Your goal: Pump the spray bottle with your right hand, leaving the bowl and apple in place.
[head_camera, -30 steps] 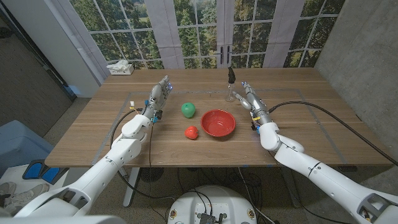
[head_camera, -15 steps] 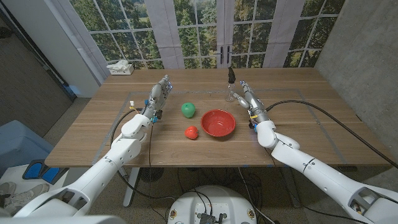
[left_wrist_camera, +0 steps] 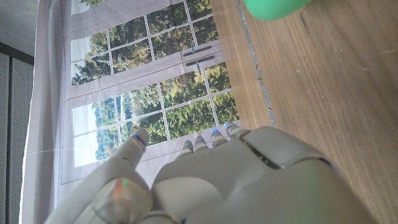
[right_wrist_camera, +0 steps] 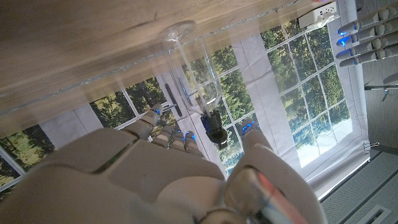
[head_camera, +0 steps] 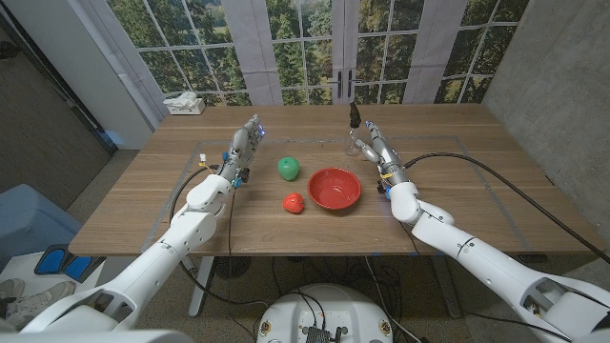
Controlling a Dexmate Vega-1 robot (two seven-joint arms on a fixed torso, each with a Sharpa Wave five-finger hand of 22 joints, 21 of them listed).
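Approach step: I hold my right hand with fingers apart, grasping nothing, just beside the clear spray bottle, which stands behind the red bowl. Next, I judge, I must close around it and press the pump.

White arms, grey robot hands

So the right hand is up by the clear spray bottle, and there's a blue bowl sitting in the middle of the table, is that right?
The colour is wrong: the bowl is red, not blue, as the head view shows. The right hand is indeed up by the clear spray bottle.
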